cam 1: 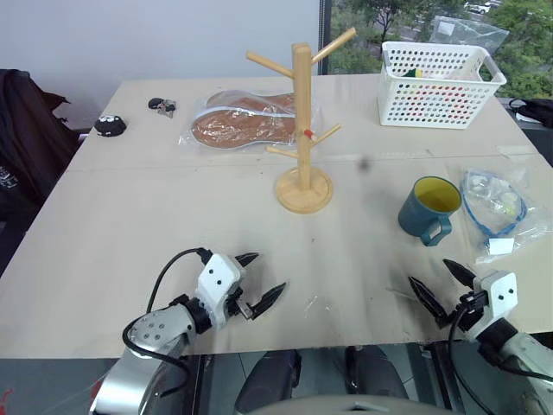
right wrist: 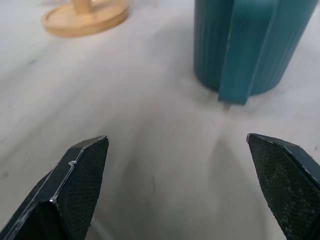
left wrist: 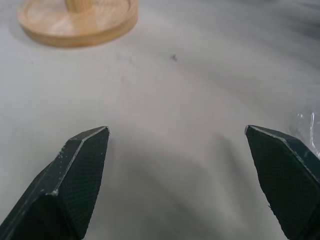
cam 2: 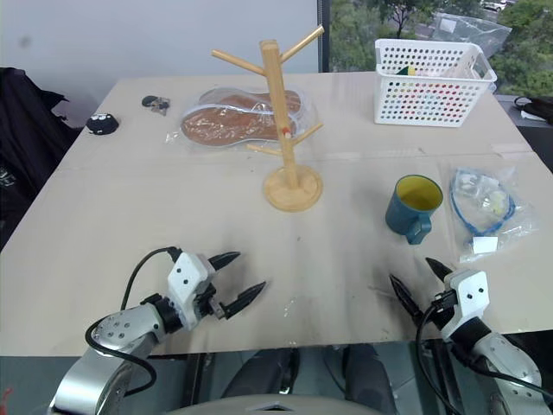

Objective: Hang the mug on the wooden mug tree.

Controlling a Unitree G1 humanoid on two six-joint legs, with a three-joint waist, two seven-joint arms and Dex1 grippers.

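The teal-blue mug (cam 1: pixel 429 210) with a yellow inside stands upright on the table, right of centre, its handle turned toward the near edge. The wooden mug tree (cam 1: pixel 302 130) stands mid-table on its round base, several pegs bare. My right gripper (cam 1: pixel 439 285) hovers open near the table's front edge, a short way in front of the mug (right wrist: pixel 247 47), nothing between its fingers. My left gripper (cam 1: pixel 261 281) is open and empty at the front left, pointing toward the tree's base (left wrist: pixel 77 20).
A white plastic basket (cam 1: pixel 438 84) sits at the back right. A clear bag with brown insoles (cam 1: pixel 242 119) lies behind the tree. Another clear bag with a blue ring (cam 1: pixel 498 207) lies right of the mug. Small dark items (cam 1: pixel 110 125) rest at the back left.
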